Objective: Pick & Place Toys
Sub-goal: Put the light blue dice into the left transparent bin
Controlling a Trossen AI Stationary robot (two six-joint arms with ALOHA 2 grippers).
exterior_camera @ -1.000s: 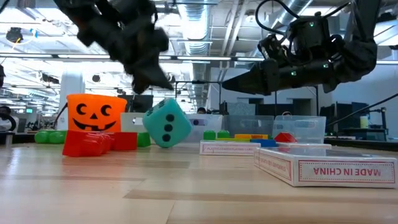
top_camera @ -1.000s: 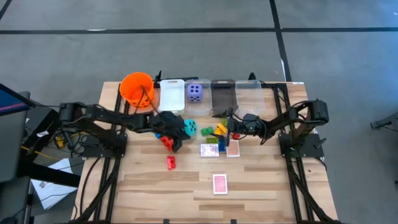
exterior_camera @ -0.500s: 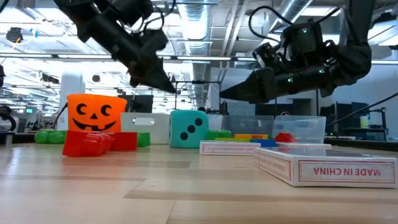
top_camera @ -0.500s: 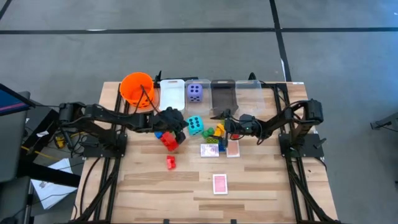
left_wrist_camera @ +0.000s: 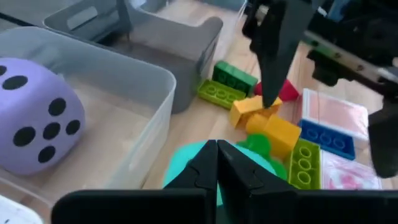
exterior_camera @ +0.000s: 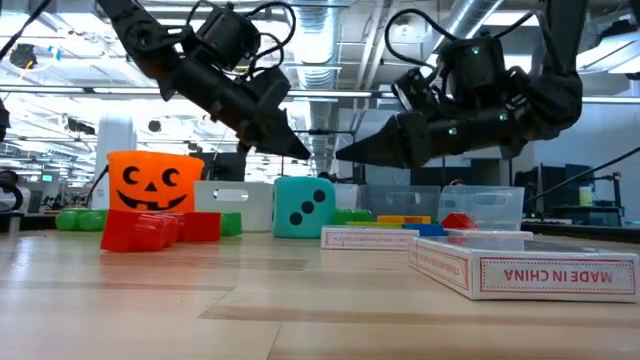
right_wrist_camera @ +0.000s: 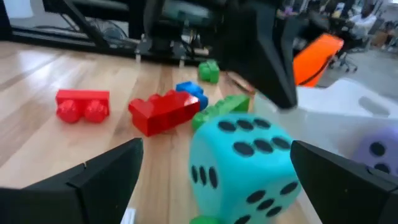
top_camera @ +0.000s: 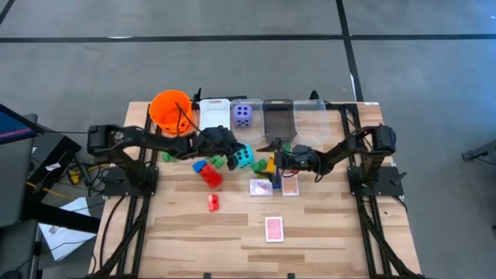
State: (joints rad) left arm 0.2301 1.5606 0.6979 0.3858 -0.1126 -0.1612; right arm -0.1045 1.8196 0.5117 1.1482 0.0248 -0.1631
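Teal dotted foam die (top_camera: 243,156) sits between the left gripper (top_camera: 230,144), fingers pressed together above it, and the wide-spread right gripper (top_camera: 271,160), which must advance to straddle it.

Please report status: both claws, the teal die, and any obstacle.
Left claw shut, empty, above teal dotted die. Right claw open, empty, facing it. Die rests on wooden table. Small plastic bricks crowd beside it.
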